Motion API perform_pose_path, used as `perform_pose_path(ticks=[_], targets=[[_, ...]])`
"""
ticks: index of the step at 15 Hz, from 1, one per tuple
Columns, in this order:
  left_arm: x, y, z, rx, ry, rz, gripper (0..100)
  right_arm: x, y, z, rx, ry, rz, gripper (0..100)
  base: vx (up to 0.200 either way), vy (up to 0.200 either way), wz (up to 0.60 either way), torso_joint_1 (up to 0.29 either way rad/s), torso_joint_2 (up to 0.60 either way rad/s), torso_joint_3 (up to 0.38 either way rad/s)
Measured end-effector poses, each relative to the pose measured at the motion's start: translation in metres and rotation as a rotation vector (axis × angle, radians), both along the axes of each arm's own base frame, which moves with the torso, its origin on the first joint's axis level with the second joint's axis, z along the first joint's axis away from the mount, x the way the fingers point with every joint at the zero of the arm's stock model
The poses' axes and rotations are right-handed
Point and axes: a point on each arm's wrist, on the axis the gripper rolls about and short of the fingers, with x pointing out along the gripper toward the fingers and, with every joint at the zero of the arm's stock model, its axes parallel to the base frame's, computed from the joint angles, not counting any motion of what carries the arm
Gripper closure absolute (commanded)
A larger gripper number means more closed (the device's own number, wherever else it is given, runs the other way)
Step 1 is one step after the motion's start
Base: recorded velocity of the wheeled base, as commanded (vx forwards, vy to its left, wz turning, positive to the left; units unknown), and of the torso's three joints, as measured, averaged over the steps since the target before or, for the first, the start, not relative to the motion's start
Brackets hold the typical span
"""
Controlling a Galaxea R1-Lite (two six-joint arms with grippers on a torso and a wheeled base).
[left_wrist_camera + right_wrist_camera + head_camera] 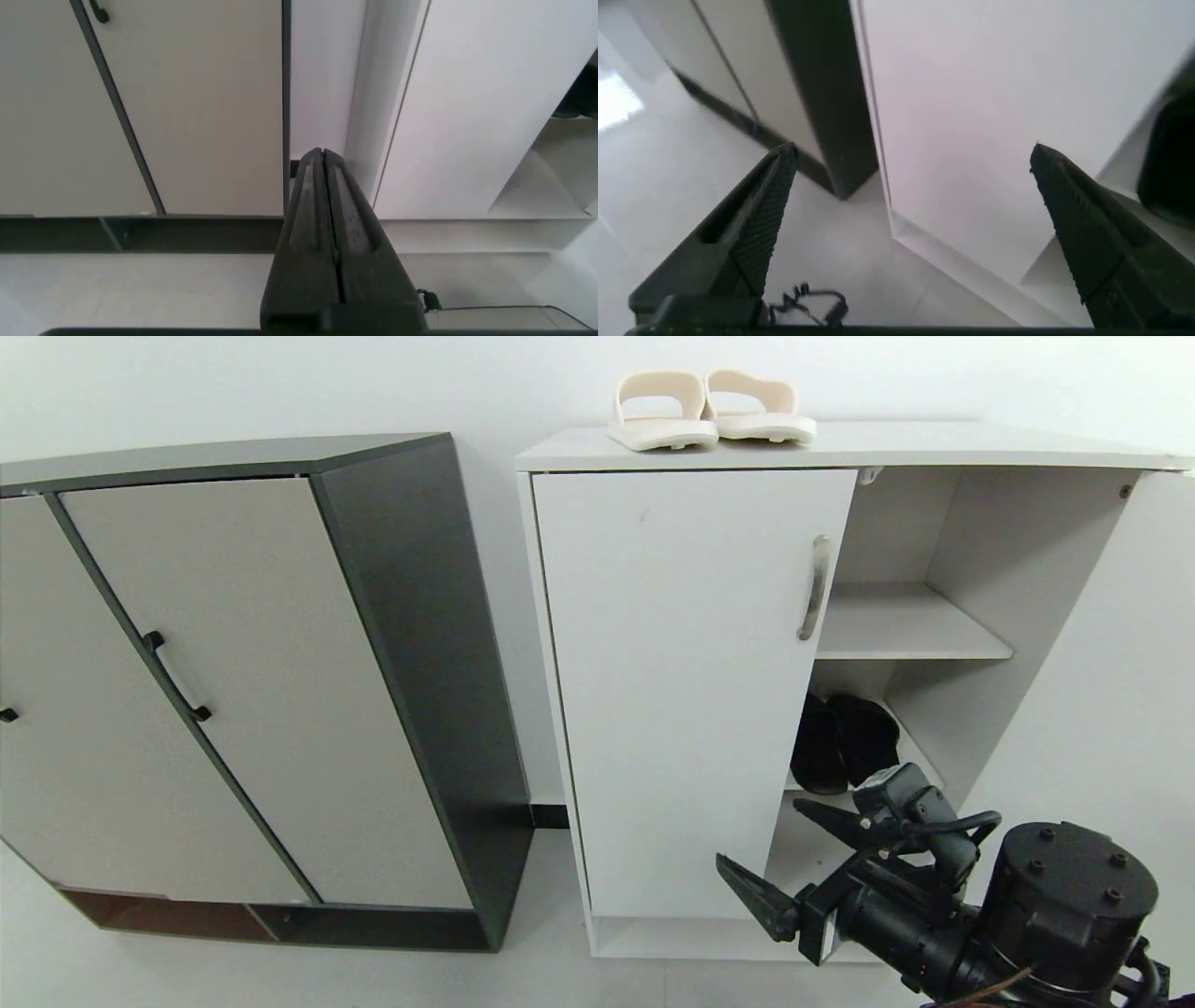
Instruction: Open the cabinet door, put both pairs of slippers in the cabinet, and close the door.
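Observation:
A white cabinet (691, 691) stands against the wall with its left door shut and its right half open. A pair of black slippers (840, 742) lies on the lower shelf inside; one of the black slippers (1169, 159) shows in the right wrist view. A pair of beige slippers (714, 411) rests on the cabinet top. My right gripper (757, 830) hangs open and empty in front of the cabinet's lower part, near the shut door's free edge; the right gripper (912, 149) faces the door's bottom. My left gripper (322, 154) is shut on nothing, low before the gap between the two cabinets.
A grey cabinet with a dark frame (261, 691) stands to the left, both doors shut, close beside the white one. The upper shelf (901, 625) of the white cabinet is bare. Light floor (682, 177) lies in front.

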Motion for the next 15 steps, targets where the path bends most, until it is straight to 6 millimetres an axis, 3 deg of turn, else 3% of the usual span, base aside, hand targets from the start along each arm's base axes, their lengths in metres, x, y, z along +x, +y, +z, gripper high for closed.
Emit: perform_pose_path(ticks=[11, 15], targets=[[0.0, 0.0, 0.0, 0.0, 0.0, 0.0, 100, 0.0003, -0.001, -0.005, -0.002, -0.002, -0.003, 0, 0.0, 0.0, 0.0, 0.0, 0.0, 0.0], [0.0, 0.0, 0.0, 0.0, 0.0, 0.001, 100, 0.0011, -0.0011, -0.0074, -0.009, 0.005, -0.006, 0, 0.0, 0.0, 0.0, 0.171, -0.13, -0.138]])
